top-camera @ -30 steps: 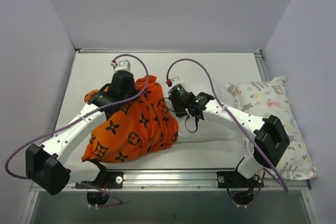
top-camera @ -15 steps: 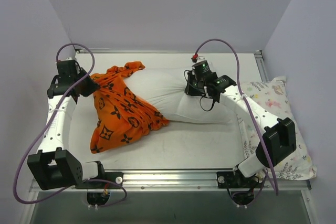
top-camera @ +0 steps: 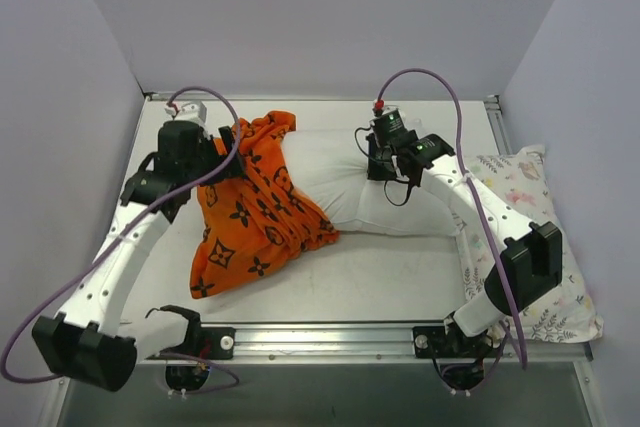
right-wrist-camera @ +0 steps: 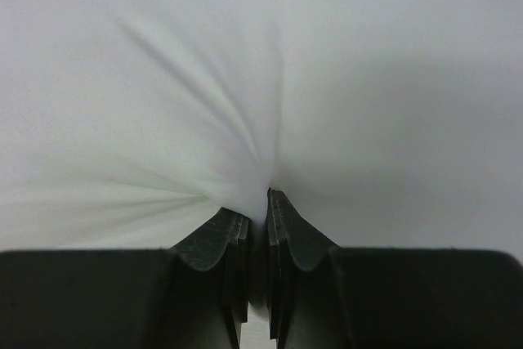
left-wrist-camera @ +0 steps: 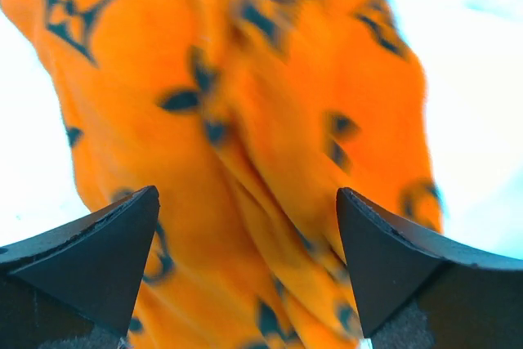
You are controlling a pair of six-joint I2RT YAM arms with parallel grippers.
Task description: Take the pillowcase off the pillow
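Note:
The orange pillowcase (top-camera: pixel 250 222) with black motifs lies bunched at the left-centre of the table and covers the left end of the white pillow (top-camera: pixel 335 172). My left gripper (top-camera: pixel 213 154) hovers over the pillowcase's upper left part. In the left wrist view the left gripper (left-wrist-camera: pixel 248 202) stands wide open, with blurred orange pillowcase (left-wrist-camera: pixel 270 112) folds filling the space beyond its fingers. My right gripper (top-camera: pixel 376 162) is shut on a pinch of the pillow's cover near its far right part. In the right wrist view the pillow (right-wrist-camera: pixel 163 104) puckers into the right gripper (right-wrist-camera: pixel 260 200).
A smaller floral-print pillow (top-camera: pixel 525 237) lies along the table's right edge, partly over the rim. Grey walls enclose the table (top-camera: pixel 400 277) on the left, back and right. Purple cables loop above both arms.
The left gripper let go of the pillowcase, opened wide and swung right from the far left edge to above the fabric. The pillowcase slumped rightward. The right gripper rose and moved right.

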